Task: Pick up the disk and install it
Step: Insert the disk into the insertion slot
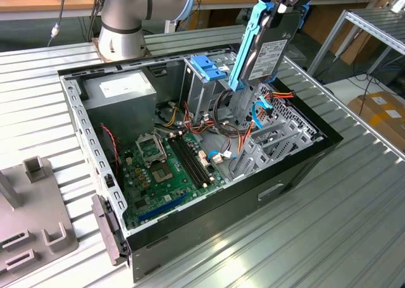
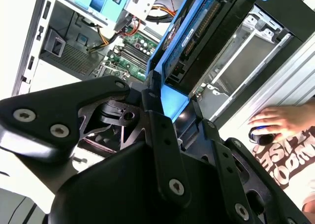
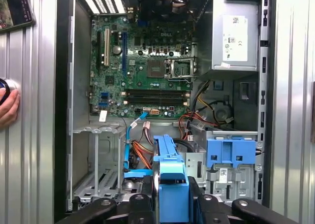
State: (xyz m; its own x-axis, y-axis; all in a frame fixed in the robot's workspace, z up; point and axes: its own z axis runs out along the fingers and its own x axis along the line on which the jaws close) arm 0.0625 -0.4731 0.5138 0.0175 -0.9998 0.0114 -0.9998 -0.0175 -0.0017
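The disk [image 1: 271,52], a grey drive with a white label and light-blue rails, hangs on edge above the open computer case [image 1: 297,168]. My gripper [image 1: 280,3] is shut on its upper end, over the metal drive bay [image 1: 273,141] at the case's side toward the exterior view's right. In the second wrist view the black fingers [image 2: 158,116] clamp the blue rail of the disk [image 2: 197,34]. In the first wrist view the disk's blue rail [image 3: 171,182] sits between the fingers, above the empty bay [image 3: 101,170].
Inside the case lie a green motherboard [image 1: 168,164], a grey power-supply box [image 1: 120,88], a blue bracket on a drive cage [image 1: 207,66] and loose cables [image 1: 237,133]. A grey fixture [image 1: 31,206] stands at the exterior view's left. A person's hand [image 2: 280,119] rests beside the case.
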